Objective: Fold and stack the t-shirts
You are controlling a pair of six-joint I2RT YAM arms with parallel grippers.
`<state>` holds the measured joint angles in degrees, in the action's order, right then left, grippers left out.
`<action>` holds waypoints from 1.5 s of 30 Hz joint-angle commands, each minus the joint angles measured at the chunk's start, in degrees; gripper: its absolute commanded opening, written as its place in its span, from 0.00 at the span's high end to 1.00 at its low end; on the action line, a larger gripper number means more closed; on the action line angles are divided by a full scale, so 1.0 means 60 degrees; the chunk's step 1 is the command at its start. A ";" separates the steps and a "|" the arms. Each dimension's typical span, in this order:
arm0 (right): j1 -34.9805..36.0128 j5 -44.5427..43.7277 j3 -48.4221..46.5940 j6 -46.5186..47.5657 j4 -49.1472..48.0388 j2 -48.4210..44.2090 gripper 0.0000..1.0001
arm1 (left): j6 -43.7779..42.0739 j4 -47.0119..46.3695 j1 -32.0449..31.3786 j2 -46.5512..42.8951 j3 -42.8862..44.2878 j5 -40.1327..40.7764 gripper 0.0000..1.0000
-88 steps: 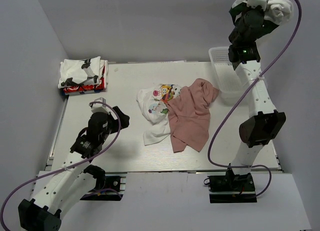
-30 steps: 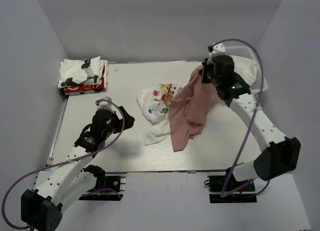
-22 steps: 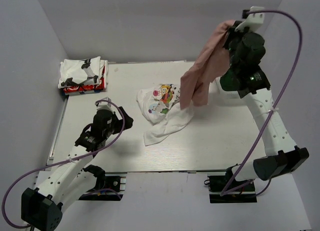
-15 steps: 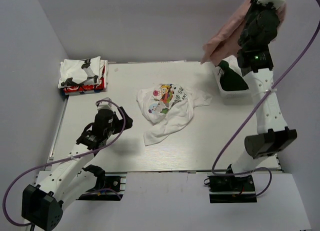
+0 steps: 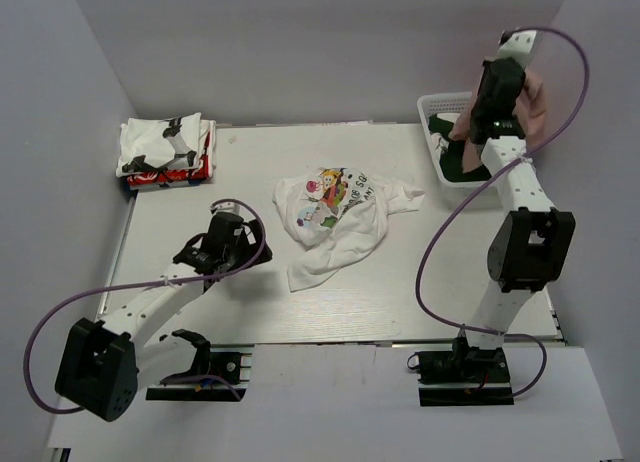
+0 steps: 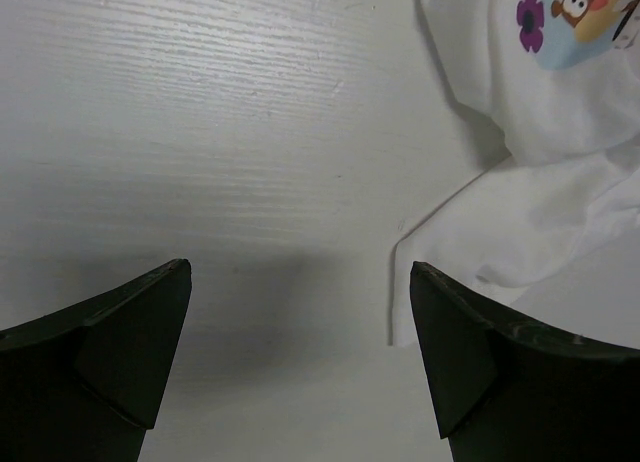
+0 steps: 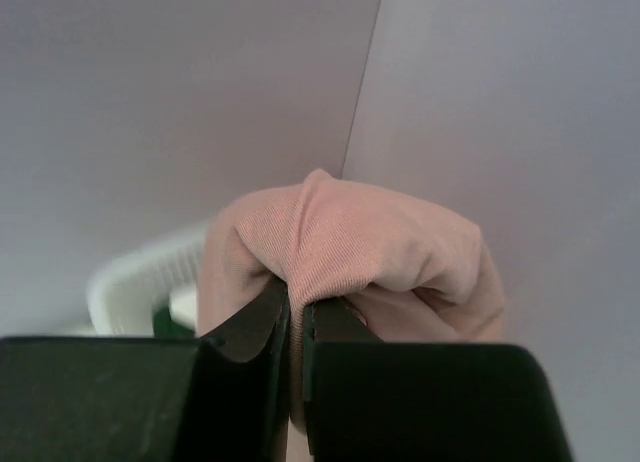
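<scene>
The right wrist view showed the right end effector point(image 7: 297, 310) pinched tight on a fold of the dusty pink t-shirt point(image 7: 350, 242), held aloft near the mesh basket point(image 5: 440, 104) containing the dark green t-shirt point(image 5: 465, 167). The left wrist view showed the left end effector point(image 6: 300, 282) spread wide over bare worktop point(image 6: 200, 132), beside the printed white t-shirt point(image 6: 540, 212). From above, five shirts could be counted. Two were folded at far left, the black-patched white t-shirt point(image 5: 165, 142) on the red t-shirt point(image 5: 150, 179). The print's lettering was unreadable.

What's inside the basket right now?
A dark green t-shirt shows inside the basket. The pink t-shirt, clamped in the right gripper, and the arm cover its right part.
</scene>
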<state>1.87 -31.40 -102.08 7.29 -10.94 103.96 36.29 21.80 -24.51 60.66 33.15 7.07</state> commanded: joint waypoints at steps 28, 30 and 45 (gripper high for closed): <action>0.1827 0.4370 0.4488 -0.3573 0.4373 -0.2928 0.10 | -0.0484 -0.1320 -0.2711 0.4083 0.0877 -0.1473 0.61; 0.2017 0.4107 0.4911 -0.3953 0.4371 -0.2884 0.10 | -0.0308 -0.1144 -0.2813 0.4186 0.1081 -0.1004 1.00; 0.2780 0.1703 0.4623 -0.6941 0.4899 0.0217 0.10 | 0.1392 0.0247 -0.2727 -0.0059 0.0175 0.1824 1.00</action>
<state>18.65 -16.47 -70.39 -28.25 17.63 101.38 42.30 20.38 -41.36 64.36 35.79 13.65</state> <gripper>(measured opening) 0.904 0.020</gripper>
